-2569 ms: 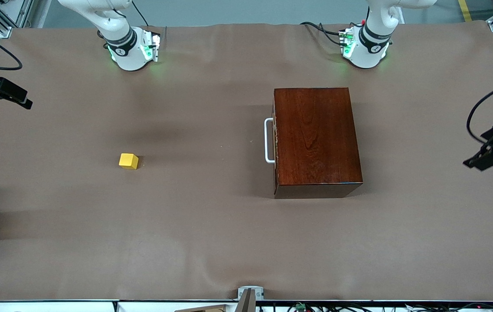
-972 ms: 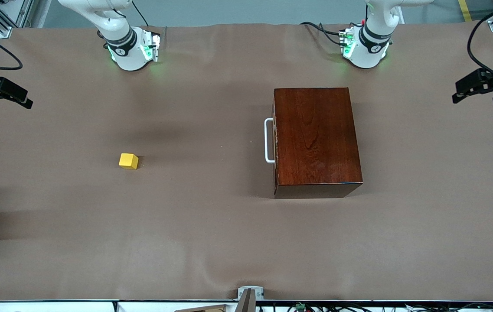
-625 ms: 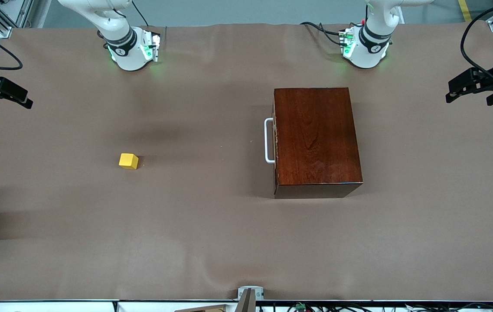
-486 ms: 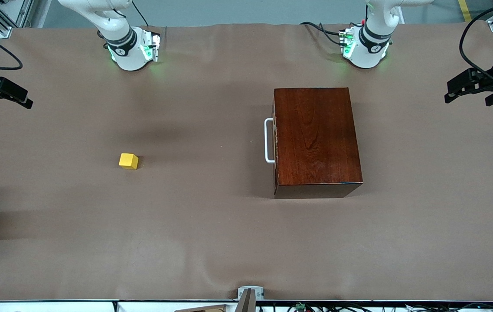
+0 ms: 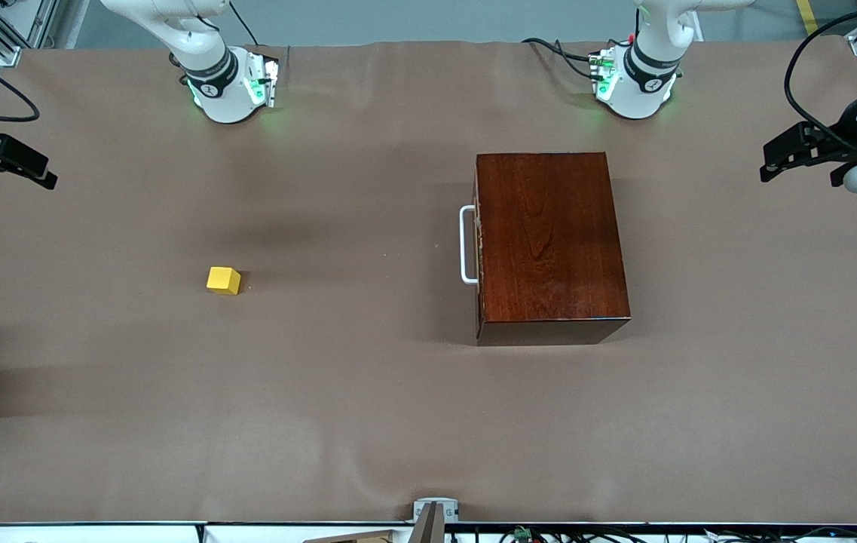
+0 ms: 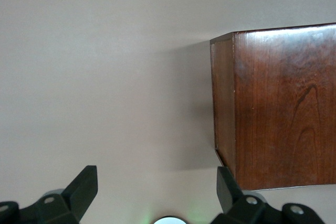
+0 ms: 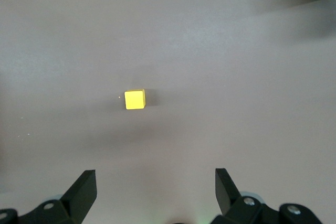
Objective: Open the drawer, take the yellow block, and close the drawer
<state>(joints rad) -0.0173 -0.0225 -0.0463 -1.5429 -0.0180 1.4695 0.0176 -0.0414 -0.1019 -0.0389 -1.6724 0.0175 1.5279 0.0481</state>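
Now drawer [image 5: 479,245] shut, yellow block [image 5: 223,280] on table, both grippers open

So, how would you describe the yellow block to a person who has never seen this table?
Find the dark wooden box with the white handle. From the handle, look toward the right arm's end of the table: the yellow block sits alone on the brown cloth, the only small, bright thing there.

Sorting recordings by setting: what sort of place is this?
Probably a robotics lab bench: two arm bases bolted along a table covered in brown cloth, aluminium framing at the corners, and only test props, a wooden box and a yellow block.
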